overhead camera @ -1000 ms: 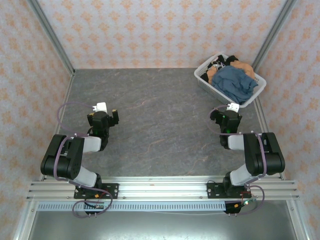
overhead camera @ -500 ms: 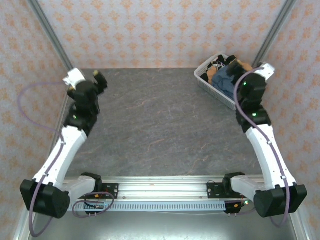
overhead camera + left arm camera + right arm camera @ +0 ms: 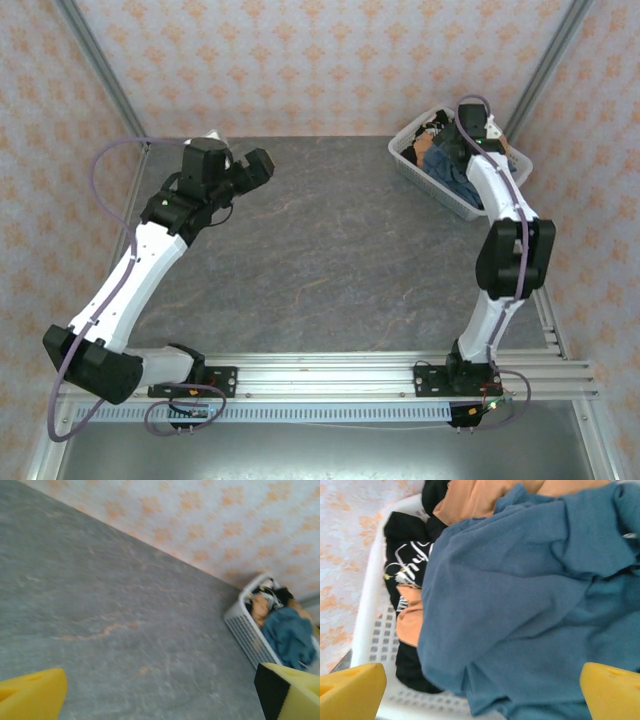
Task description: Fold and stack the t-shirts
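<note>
What I had on my screens was a robotics lab cell, a test booth rather than a lived-in room. The walls were flat panels papered in an orange floral print, held between bare aluminium posts. The table wore a grey stone-look sheet. Along its near edge ran a slotted aluminium rail, and bolted to it I saw the left arm and the right arm. A homely touch sat in the far right corner — a white lattice basket of t-shirts.
</note>
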You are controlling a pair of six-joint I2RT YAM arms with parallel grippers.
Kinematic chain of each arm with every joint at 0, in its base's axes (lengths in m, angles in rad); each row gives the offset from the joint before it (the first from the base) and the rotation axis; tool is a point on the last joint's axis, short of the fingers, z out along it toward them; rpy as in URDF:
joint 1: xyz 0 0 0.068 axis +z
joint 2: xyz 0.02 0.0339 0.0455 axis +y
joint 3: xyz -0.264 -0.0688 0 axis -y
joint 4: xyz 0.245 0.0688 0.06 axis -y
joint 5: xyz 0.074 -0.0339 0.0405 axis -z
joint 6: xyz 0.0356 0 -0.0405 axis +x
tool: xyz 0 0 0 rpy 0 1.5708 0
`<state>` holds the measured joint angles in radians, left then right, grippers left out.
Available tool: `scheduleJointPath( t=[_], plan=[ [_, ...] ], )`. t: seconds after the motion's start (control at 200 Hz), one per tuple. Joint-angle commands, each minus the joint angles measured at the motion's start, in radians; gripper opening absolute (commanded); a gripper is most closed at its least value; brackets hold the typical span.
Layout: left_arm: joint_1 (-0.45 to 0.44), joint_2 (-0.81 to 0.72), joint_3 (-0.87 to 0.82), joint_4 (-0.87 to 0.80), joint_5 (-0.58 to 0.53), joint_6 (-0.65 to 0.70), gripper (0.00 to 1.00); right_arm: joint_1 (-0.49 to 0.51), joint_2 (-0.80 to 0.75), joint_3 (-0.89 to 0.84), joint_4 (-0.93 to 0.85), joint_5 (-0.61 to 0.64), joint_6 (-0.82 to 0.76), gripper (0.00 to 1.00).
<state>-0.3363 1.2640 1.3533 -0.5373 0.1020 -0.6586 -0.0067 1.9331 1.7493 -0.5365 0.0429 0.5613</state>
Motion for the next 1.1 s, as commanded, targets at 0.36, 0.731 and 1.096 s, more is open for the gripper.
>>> scheduleJointPath(
  t=[0.36, 0.731, 1.096],
  plan=[
    [-0.072, -0.179, -0.083, -0.115, 0.001, -0.05, 0.91, -0.034, 0.193, 0.214, -0.063, -0.012, 0.142, 0.07],
    [-0.072, -0.1, -0.075, -0.117, -0.001, -0.015, 0.86, 0.095, -0.217, 0.133, 0.021, 0.253, 0.024, 0.0],
    [-0.072, -0.038, 0.007, -0.261, -0.224, -0.004, 0.85, 0.374, -0.391, 0.311, 0.012, 0.263, -0.202, 0.0]
  ],
)
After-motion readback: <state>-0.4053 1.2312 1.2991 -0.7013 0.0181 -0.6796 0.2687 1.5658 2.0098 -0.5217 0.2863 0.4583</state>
